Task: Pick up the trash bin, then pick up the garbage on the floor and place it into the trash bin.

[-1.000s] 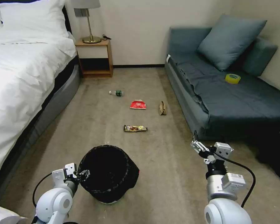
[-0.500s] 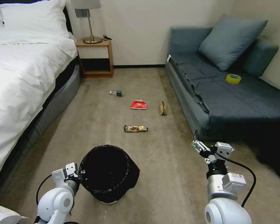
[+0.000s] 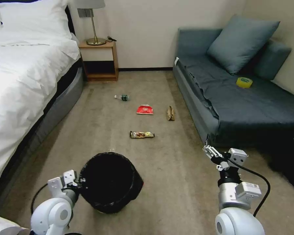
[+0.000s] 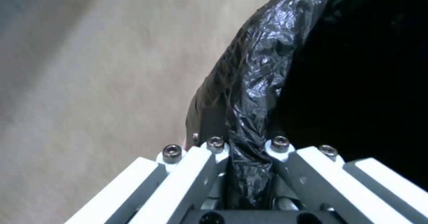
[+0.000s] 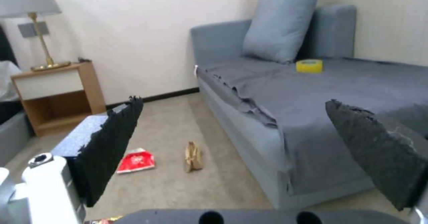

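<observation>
I am pinching the bag-lined rim of the trash bin just off the carpet with my left gripper closed, right gripper wide open and empty; slick liner may slip when lifting.

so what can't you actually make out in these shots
- Inside of the trash bin: black in the head and left wrist views, so its contents cannot be told.
- Bin's base: hidden by its own bag in the head view.
- Wrapper and bottle: too small in the head view to read the print.
- Dark bag: cut off by the head view's edge.
- Left end effector: its tips are hidden by the bag at the bin's rim.
</observation>
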Tool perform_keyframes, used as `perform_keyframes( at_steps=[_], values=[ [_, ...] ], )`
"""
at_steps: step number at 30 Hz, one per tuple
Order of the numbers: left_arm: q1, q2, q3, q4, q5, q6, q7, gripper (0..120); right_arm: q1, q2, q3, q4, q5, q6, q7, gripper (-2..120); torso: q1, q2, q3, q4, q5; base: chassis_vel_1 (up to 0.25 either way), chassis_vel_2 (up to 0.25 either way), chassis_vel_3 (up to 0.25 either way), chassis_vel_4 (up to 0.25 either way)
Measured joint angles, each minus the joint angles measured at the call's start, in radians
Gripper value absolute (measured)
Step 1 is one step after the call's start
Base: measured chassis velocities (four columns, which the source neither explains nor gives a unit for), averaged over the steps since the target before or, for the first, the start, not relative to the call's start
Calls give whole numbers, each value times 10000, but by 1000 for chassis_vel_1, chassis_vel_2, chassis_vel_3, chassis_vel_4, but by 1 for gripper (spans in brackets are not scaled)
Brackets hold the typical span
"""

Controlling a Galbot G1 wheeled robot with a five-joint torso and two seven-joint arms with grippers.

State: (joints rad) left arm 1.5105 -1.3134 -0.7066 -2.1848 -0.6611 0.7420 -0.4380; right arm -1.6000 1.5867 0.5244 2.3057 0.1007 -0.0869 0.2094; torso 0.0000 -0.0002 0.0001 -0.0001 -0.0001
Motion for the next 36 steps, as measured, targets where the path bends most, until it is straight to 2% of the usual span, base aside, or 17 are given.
perform_keyframes(
  at_steps=[2,6,14,29,36],
  values=[
    [23,-14,-98,-237,168,-5,19,3,-4,-61,3,2,94,91,29,100,0,0,0,-1,0,0,0,0,0],
    [155,-103,-472,-919,1284,-14,143,3,-64,-286,32,6,166,540,42,100,0,0,0,1,1,0,0,0,0],
    [384,-489,-633,-1343,2003,-35,215,3,-254,-496,-3,-160,187,1315,-439,100,0,0,-1,1,1,0,0,0,0],
    [430,-688,-682,-1427,2070,-51,314,3,-377,-507,-49,-336,185,1831,-1005,100,0,1,-1,1,1,0,0,0,0],
    [401,-738,-674,-1401,1779,-56,320,3,-462,-493,-50,-340,169,1930,-1055,100,-1,2,-2,1,1,-94,83,90,-102]
  ],
)
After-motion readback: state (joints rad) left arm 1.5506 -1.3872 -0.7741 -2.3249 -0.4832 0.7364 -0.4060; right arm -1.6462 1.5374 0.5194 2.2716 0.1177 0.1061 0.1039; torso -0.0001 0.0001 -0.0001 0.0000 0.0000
